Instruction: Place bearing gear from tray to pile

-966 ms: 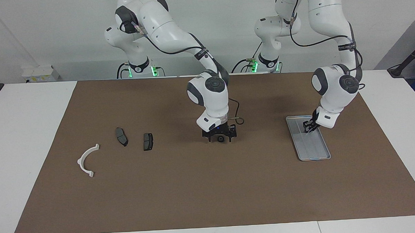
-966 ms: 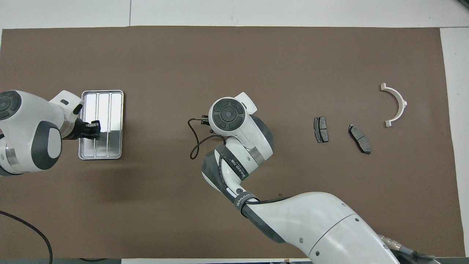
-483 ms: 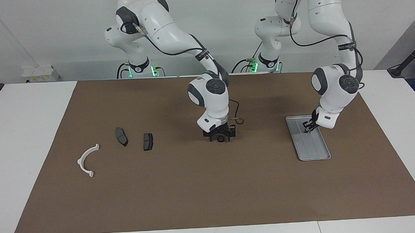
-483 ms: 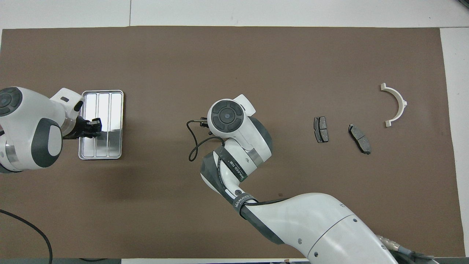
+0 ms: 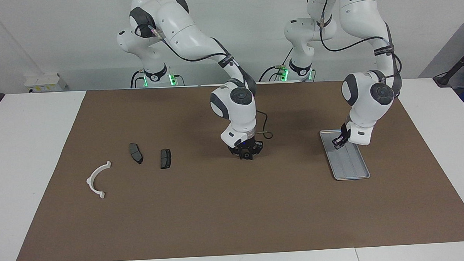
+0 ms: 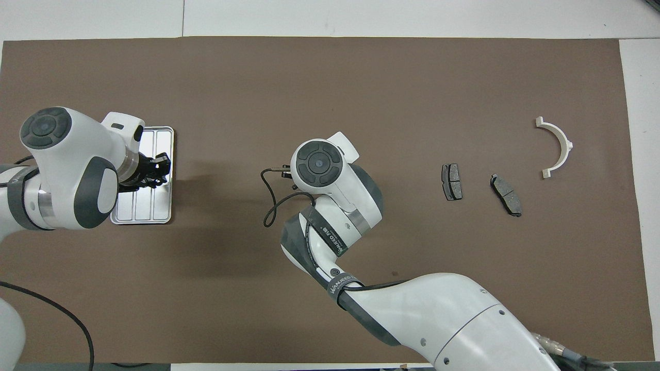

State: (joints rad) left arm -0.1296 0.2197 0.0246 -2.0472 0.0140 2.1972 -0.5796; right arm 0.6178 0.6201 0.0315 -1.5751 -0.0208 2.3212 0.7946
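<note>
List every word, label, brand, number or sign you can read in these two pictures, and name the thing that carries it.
"WANJEED...": printed on two black straps around the right arm in the overhead view; only partly legible, the rest too small.
A black strap on the left arm carries white print, too small to read.
No readable text on the tray or other parts.

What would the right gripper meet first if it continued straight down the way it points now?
Probably the small dark round part between its fingers, which the right gripper seems closed on; directly under that lies the brown mat. Contact depth is unclear.
</note>
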